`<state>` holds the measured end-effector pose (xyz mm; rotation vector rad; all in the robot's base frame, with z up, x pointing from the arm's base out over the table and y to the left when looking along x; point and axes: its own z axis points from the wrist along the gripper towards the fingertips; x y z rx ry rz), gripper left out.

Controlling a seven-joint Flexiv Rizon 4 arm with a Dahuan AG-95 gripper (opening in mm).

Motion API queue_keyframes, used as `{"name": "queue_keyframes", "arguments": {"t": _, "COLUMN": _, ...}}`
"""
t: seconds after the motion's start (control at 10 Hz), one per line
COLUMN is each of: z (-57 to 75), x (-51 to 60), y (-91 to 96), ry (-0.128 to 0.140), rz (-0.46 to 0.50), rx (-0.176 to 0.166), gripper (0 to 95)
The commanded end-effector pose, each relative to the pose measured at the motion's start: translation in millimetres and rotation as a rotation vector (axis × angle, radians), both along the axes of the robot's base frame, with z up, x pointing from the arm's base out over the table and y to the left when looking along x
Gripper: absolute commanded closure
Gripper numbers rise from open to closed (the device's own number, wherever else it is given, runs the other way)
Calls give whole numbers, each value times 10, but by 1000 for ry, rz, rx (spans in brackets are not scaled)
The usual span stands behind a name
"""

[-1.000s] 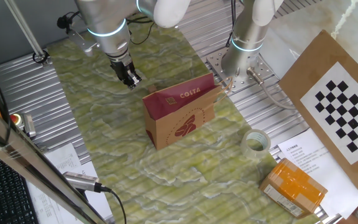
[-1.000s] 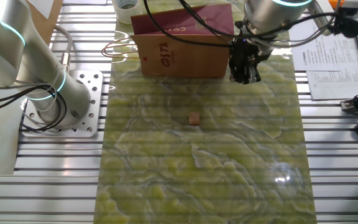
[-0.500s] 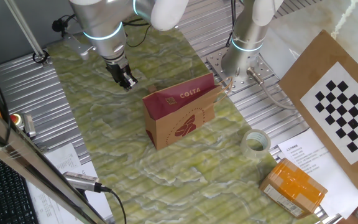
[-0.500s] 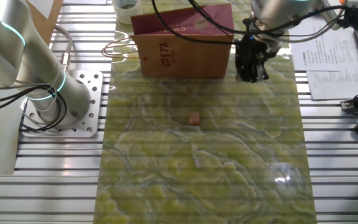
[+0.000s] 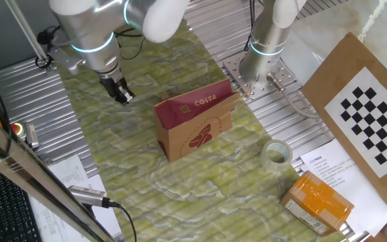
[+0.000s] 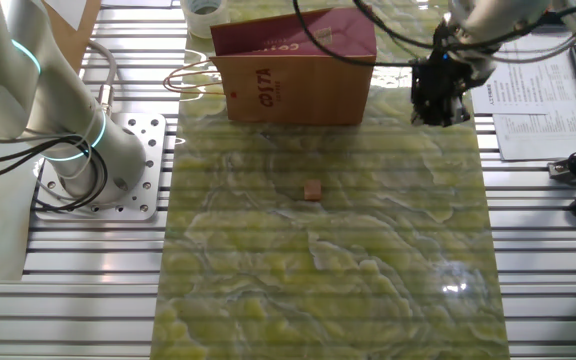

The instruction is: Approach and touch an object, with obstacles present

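Green marbled matting is covering the table (image 6: 268,290), and a small pinkish cube (image 6: 312,190) is sitting on it near the middle in the other fixed view. Brown and maroon, a Costa paper bag (image 6: 293,65) is standing upright at about 12 o'clock from the cube, well apart from it. Black, the gripper (image 6: 440,105) is hanging at about 2 o'clock from the cube, just beside the bag's right end (image 5: 118,92). Whether the jaws are clenched or released, I cannot tell.
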<state>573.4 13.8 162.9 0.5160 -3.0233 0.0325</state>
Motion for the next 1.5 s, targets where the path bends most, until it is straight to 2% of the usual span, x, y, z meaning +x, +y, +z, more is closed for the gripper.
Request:
{"name": "queue_keyframes", "arguments": {"t": 0.1, "z": -74, "x": 44, "y": 271, "ry": -8, "rz": -32, "rx": -2, "gripper": 950}}
{"name": "queue_keyframes", "arguments": {"t": 0.3, "z": -115, "x": 53, "y": 465, "ry": -21, "rz": -62, "rx": -3, "gripper": 950}}
{"name": "queue_keyframes", "arguments": {"t": 0.5, "z": -101, "x": 117, "y": 610, "ry": -31, "rz": -82, "rx": -3, "gripper": 950}}
{"name": "queue_keyframes", "arguments": {"t": 0.9, "z": -22, "x": 438, "y": 877, "ry": -29, "rz": -110, "rx": -4, "gripper": 950}}
{"name": "queue_keyframes", "arguments": {"t": 1.0, "z": -2, "x": 469, "y": 936, "ry": -25, "rz": -116, "rx": -5, "gripper": 950}}
{"name": "queue_keyframes", "arguments": {"t": 1.2, "z": 21, "x": 488, "y": 1073, "ry": -23, "rz": -128, "rx": -2, "gripper": 950}}
{"name": "queue_keyframes", "arguments": {"t": 1.5, "z": 16, "x": 409, "y": 1385, "ry": -17, "rz": -166, "rx": 4, "gripper": 950}}
